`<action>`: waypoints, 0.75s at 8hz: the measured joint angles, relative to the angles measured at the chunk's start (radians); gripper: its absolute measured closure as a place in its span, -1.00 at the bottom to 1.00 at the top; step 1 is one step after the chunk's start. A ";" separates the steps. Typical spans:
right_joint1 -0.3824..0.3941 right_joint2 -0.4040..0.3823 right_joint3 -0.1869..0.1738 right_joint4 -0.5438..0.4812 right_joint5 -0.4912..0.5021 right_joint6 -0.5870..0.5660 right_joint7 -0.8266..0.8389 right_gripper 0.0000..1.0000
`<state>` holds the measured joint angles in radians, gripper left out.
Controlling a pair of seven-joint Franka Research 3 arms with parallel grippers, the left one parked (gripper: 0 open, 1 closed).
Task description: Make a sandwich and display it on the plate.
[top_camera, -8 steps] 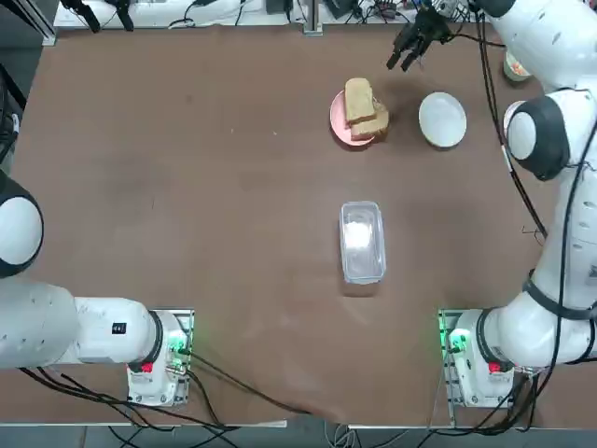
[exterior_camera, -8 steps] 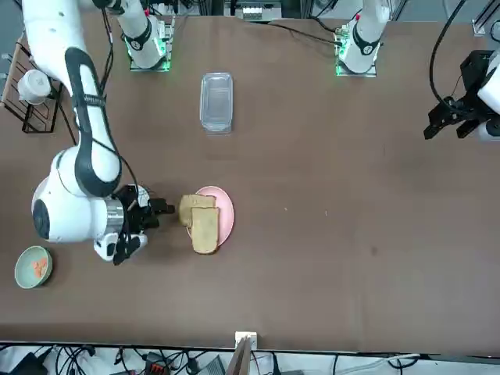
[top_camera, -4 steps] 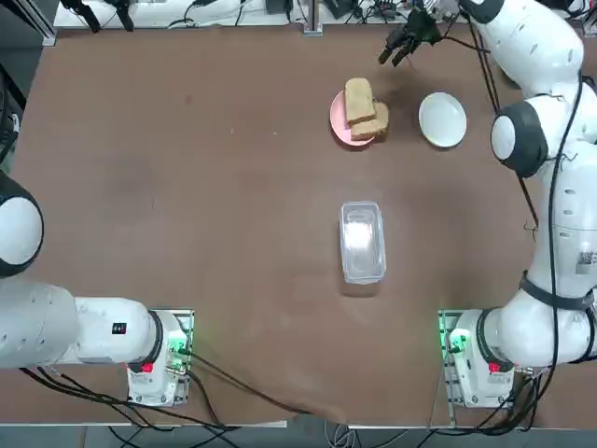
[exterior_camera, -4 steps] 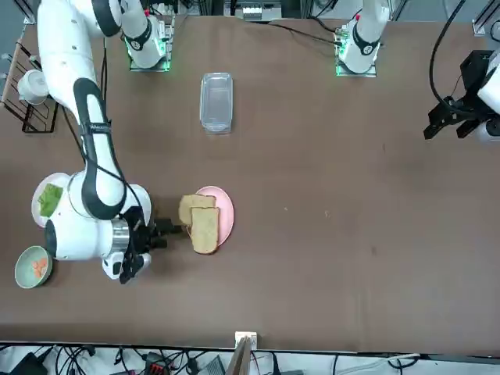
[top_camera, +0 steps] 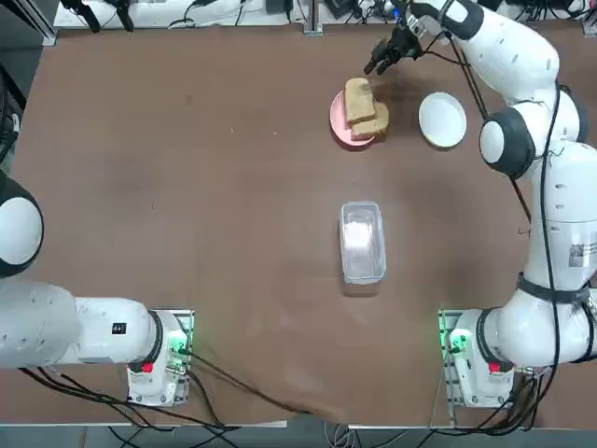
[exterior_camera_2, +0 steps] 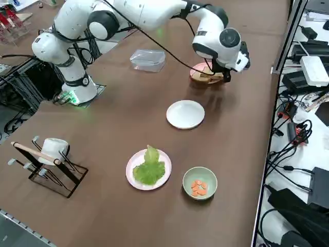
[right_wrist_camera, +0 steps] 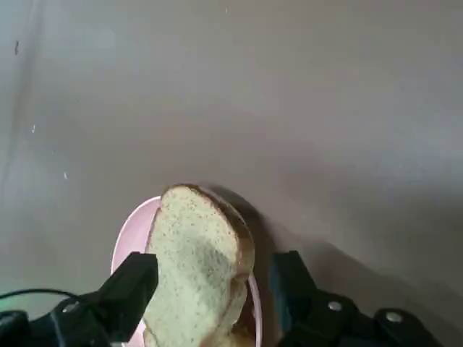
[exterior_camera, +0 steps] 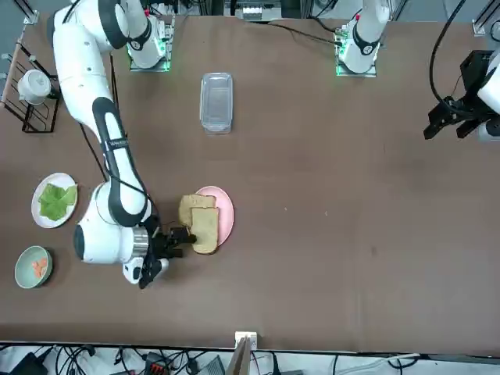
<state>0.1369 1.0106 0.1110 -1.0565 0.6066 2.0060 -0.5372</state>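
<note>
Two tan bread slices [top_camera: 360,105] lie overlapping on a pink plate [top_camera: 338,119]; no put-together sandwich is in view. The white plate [top_camera: 442,119] stands bare just right of them. My right gripper [top_camera: 374,65] hangs low at the far end of the bread, open. In the wrist view its fingers [right_wrist_camera: 130,288] flank the upper slice [right_wrist_camera: 199,260] with a gap only on the right. A lettuce leaf [exterior_camera_2: 149,169] lies on its own plate. Orange pieces sit in a pale-green bowl [exterior_camera_2: 200,182]. In the front view my arm hides the white plate.
A clear lidded container [top_camera: 362,241] lies mid-table, nearer the bases. A wire rack with a white cup [exterior_camera_2: 49,156] stands at the table's right edge. The lettuce plate [exterior_camera: 54,201] and green bowl [exterior_camera: 33,266] sit right of the white plate.
My right gripper has moved left along the far side of the table, from above the white plate's far side to the bread's far end. The arm now uncovers the lettuce plate in the front view.
</note>
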 joint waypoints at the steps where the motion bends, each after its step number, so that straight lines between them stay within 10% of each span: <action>1: -0.011 0.008 0.014 0.000 0.000 0.004 -0.010 -0.87; 6: -0.035 0.041 0.051 0.001 0.007 0.033 -0.020 -0.76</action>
<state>0.1021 1.0512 0.1619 -1.0553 0.6132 2.0393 -0.5575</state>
